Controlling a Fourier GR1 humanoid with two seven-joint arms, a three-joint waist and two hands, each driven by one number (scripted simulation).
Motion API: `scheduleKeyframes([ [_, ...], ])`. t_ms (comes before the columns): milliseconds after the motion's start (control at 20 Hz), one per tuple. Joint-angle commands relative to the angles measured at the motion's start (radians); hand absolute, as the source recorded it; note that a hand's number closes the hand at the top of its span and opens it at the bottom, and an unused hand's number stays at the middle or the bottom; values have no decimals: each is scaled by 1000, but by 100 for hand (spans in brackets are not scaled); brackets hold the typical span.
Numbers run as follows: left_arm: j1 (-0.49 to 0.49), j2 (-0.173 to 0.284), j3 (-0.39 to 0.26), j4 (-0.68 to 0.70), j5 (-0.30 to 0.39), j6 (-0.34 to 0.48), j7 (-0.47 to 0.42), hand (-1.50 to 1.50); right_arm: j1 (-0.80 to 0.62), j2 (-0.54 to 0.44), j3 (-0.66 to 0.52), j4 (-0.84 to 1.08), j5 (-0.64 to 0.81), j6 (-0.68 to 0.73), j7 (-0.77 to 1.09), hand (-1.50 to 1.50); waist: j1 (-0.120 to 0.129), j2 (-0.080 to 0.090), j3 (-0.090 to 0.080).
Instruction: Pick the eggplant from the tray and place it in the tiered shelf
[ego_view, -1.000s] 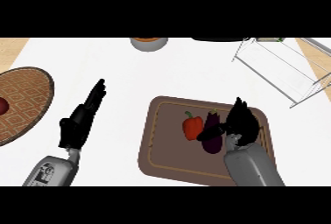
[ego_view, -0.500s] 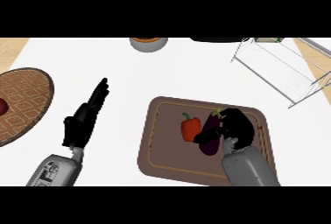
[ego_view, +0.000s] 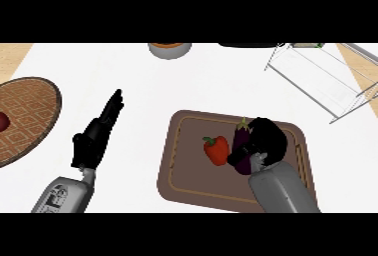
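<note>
A dark purple eggplant (ego_view: 241, 141) lies on the brown tray (ego_view: 188, 175), just right of a red bell pepper (ego_view: 216, 150). My right hand (ego_view: 266, 140) sits over the eggplant's right side with its fingers curled round it; the lower part of the eggplant is hidden under the hand. The tiered shelf (ego_view: 325, 80), made of wire and clear panels, stands at the upper right of the white counter. My left hand (ego_view: 96, 137) rests open to the left of the tray, fingers straight and pointing up the counter.
A round woven plate (ego_view: 26, 115) with something red on it lies at the left edge. A grey bowl (ego_view: 170, 49) stands at the counter's back edge, with a dark object (ego_view: 247, 45) to its right.
My right hand's fingers, spread upward a second ago, have curled down and closed round the eggplant. The eggplant and pepper have shifted slightly; the left hand has stayed in place.
</note>
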Motion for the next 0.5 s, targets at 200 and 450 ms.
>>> scheduleKeyframes([
  [200,-54,-25,-37,-3,-18,-25,-4,0,-397,7,-184,288,67,-183,175,150,95,37,2],
  [450,-36,-53,-70,-5,-31,-18,-4,0,-522,7,-241,382,167,-356,130,150,98,34,2],
])
